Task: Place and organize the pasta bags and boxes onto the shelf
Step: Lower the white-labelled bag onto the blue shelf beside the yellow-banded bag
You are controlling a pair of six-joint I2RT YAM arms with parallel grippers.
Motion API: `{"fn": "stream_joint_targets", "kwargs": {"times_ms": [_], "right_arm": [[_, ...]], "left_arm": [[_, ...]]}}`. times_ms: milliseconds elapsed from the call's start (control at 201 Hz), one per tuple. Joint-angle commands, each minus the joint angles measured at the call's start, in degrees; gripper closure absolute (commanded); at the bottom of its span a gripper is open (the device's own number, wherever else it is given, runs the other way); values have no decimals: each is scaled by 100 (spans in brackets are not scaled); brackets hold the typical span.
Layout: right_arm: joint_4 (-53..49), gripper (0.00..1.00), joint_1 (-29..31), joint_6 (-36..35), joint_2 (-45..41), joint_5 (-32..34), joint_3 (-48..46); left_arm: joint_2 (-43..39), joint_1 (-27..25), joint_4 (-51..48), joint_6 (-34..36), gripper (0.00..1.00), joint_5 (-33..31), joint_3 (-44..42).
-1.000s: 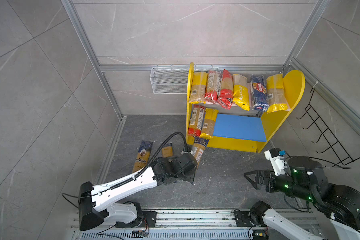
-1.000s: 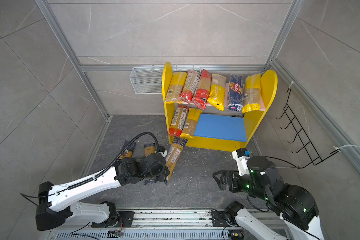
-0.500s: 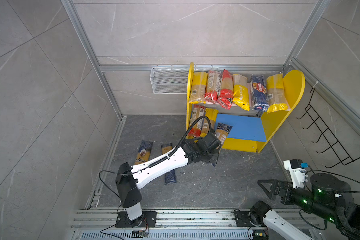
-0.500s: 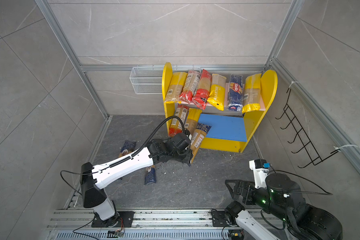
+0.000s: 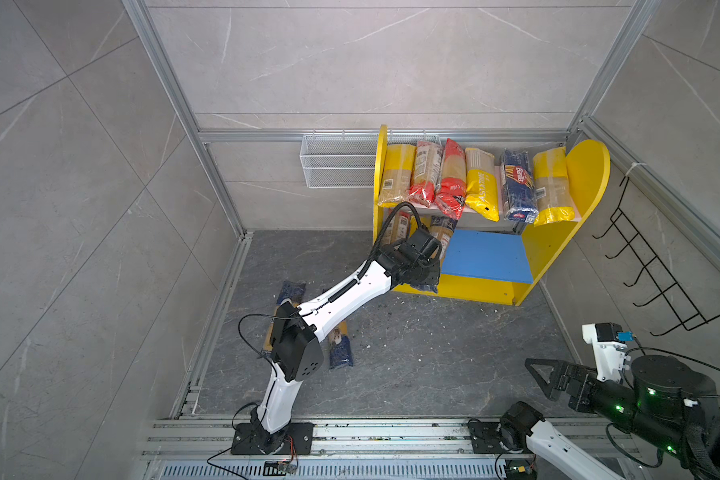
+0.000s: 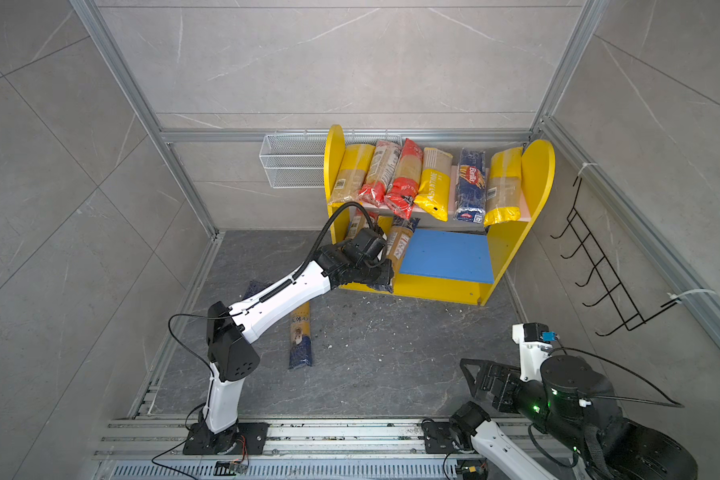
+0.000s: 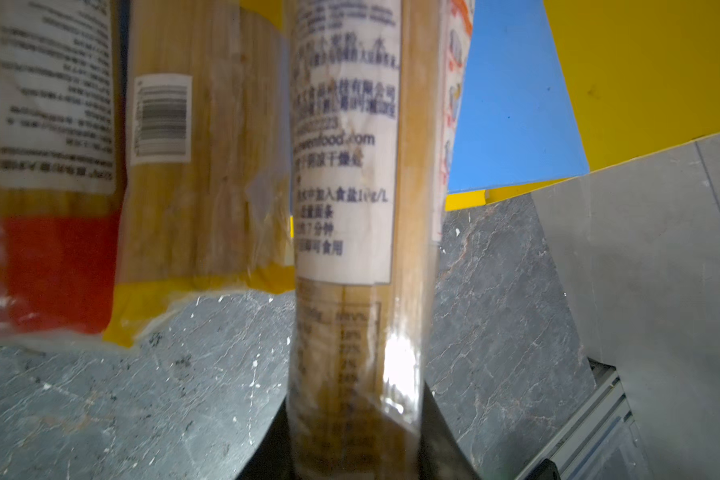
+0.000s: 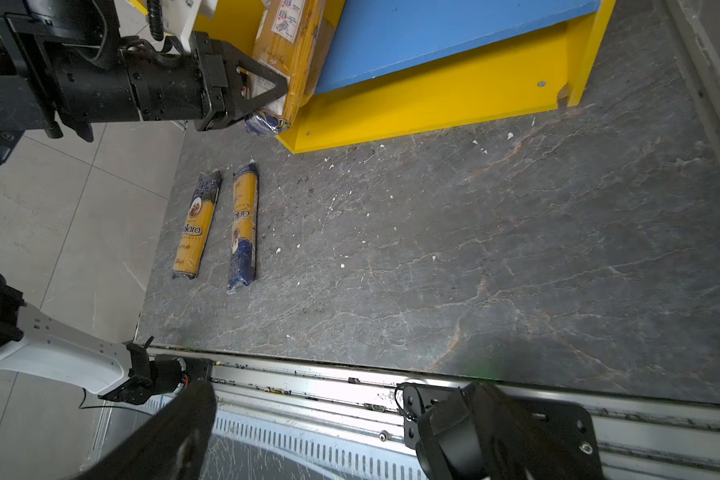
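Observation:
My left gripper (image 5: 430, 279) (image 6: 385, 274) (image 7: 356, 451) (image 8: 276, 89) is shut on a clear yellow pasta packet (image 5: 442, 235) (image 6: 400, 245) (image 7: 346, 199) (image 8: 294, 50). The packet leans over the left part of the shelf's (image 5: 558, 253) (image 6: 512, 237) blue lower board (image 5: 485, 255) (image 7: 512, 104), and its dark blue end hangs past the front lip. Beside it lie a yellow packet (image 7: 208, 166) and a red one (image 7: 55, 257). Several packets (image 5: 476, 183) fill the pink upper board. Two more packets (image 8: 194, 228) (image 8: 243, 232) lie on the floor. My right gripper (image 5: 537, 374) (image 6: 470, 374) (image 8: 329, 436) stands open and empty near the front right.
A white wire basket (image 5: 337, 166) hangs on the back wall left of the shelf. A black hook rack (image 5: 649, 282) is on the right wall. The aluminium base rail (image 5: 371, 432) runs along the front. Crumbs dot the dark stone floor (image 5: 433, 353).
My left arm has lifted the packet from the floor and swung it up and right to the lower board. The right arm has pulled back toward the front right, still open.

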Motion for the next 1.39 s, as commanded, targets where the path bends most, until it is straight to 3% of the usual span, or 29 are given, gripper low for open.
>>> {"fn": "stream_joint_targets", "kwargs": {"times_ms": [0,453,752,1095,1135,1269,1389], "right_arm": [[42,0,43,44,132,238,13],[-92,0,422,100,538,851,279],[-184,0,671,298,567,1196,339],[-11,0,733,470,489,1038,98],[66,0,732,494,494,967,10],[427,0,733,501,490,696,-331],[637,0,736,460,566,587,-459]], "left_arm": [[49,111,1129,166,100,192,565],[1029,375,1355,-124,100,709,1582],[1232,559,1547,-276,100,752,1664],[1420,696,1738,-401,100,994,1756],[1428,709,1765,-431,94,1025,1754],[1417,719,1788,-405,61,1071,1735],[1320,719,1823,-350,49,1155,1629]]}}
